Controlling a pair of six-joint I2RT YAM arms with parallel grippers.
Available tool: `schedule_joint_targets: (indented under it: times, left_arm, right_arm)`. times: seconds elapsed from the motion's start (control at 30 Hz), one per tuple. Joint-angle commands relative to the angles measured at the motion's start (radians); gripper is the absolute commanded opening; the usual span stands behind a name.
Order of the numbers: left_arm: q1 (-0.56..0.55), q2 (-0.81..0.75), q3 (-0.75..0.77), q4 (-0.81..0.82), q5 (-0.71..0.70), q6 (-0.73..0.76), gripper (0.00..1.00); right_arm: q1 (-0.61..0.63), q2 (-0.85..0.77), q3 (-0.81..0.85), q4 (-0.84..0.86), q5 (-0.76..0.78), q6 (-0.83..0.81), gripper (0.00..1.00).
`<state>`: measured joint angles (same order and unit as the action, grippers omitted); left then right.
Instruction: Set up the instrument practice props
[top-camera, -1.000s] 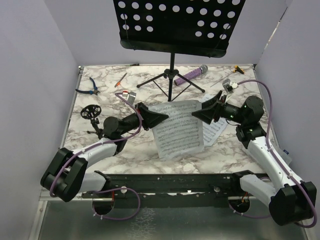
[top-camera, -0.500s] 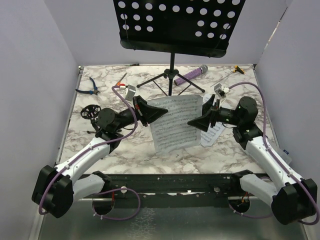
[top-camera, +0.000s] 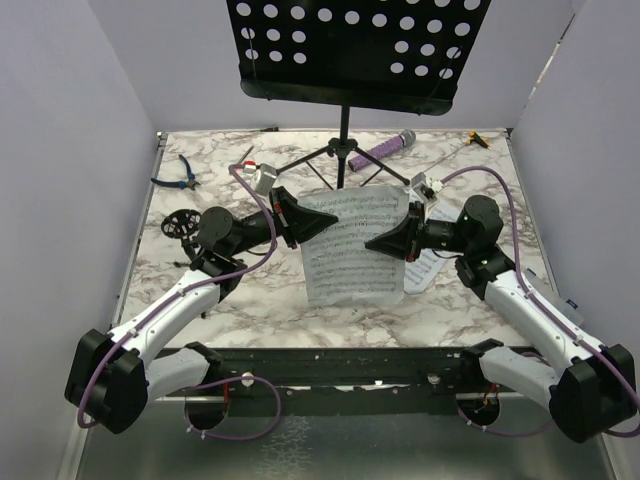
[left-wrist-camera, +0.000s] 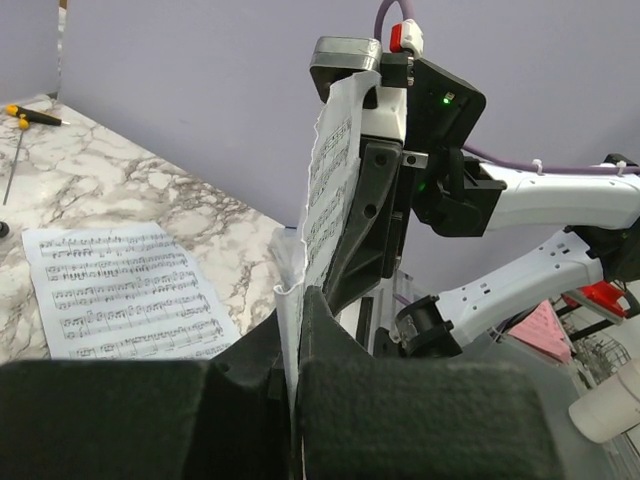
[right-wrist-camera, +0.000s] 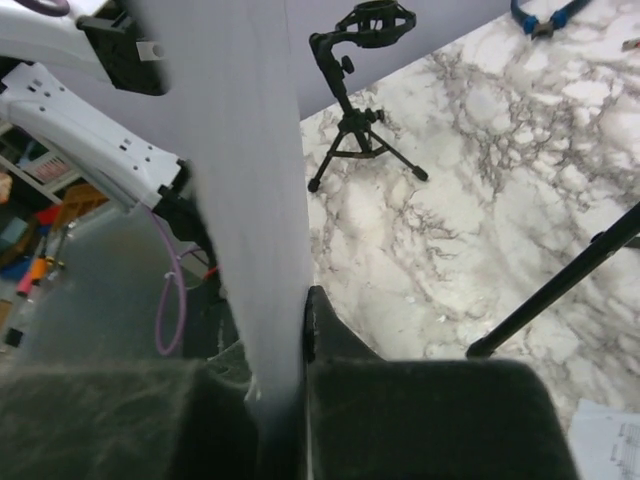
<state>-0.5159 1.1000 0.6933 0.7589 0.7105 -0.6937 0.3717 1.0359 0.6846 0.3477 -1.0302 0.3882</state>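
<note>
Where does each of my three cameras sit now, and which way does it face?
Top: above and behind the bases, facing forward-down at the music stand; both arms show.
Left wrist: on the left gripper, facing along the sheet at the right gripper.
Right wrist: facing past the sheet toward the mic stand; own fingers below.
Shared: all three show the sheet that both grippers pinch.

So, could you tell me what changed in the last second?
The left arm lifted its side of the sheet. The left end effector stayed clamped on its left edge; the right end effector shifted down the right edge and is shut on it. The second page, microphone, mic stand and pliers stayed put.
</note>
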Motion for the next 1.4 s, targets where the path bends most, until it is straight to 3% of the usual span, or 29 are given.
schedule_joint_targets:
  times: [0.0, 0.03, 0.07, 0.2, 0.23, 0.3, 0.43, 0.77, 1.37]
  left_arm:
    - [0.006, 0.002, 0.026, -0.036, 0.005, 0.026, 0.0]
    - [0.007, 0.0, 0.026, -0.041, 0.001, 0.025, 0.02]
    - [0.006, -0.001, 0.024, -0.045, -0.003, 0.023, 0.1]
    - [0.007, -0.01, -0.002, -0.049, -0.032, 0.007, 0.72]
    - [0.007, -0.015, -0.014, -0.052, -0.047, -0.002, 0.82]
    - [0.007, -0.024, -0.034, -0.058, -0.076, -0.016, 0.93]
    - [0.007, -0.031, -0.045, -0.088, -0.107, -0.013, 0.99]
    - [0.007, -0.039, -0.043, -0.217, -0.173, -0.004, 0.99]
    - [0.008, -0.035, 0.112, -0.55, -0.296, 0.285, 0.99]
  right_arm:
    - [0.004, -0.016, 0.02, -0.02, -0.001, -0.019, 0.01]
    - [0.005, -0.02, 0.019, -0.023, 0.002, -0.016, 0.01]
    - [0.004, -0.025, 0.019, -0.029, 0.006, -0.014, 0.01]
    - [0.004, -0.059, 0.011, -0.062, 0.033, -0.014, 0.0]
    - [0.004, -0.072, 0.009, -0.074, 0.048, -0.014, 0.01]
    - [0.005, -0.099, 0.002, -0.094, 0.082, -0.014, 0.0]
    - [0.005, -0.152, -0.029, -0.111, 0.148, -0.02, 0.0]
    - [0.004, -0.204, 0.024, -0.264, 0.22, -0.055, 0.0]
    - [0.004, -0.198, 0.235, -0.462, 0.466, -0.136, 0.0]
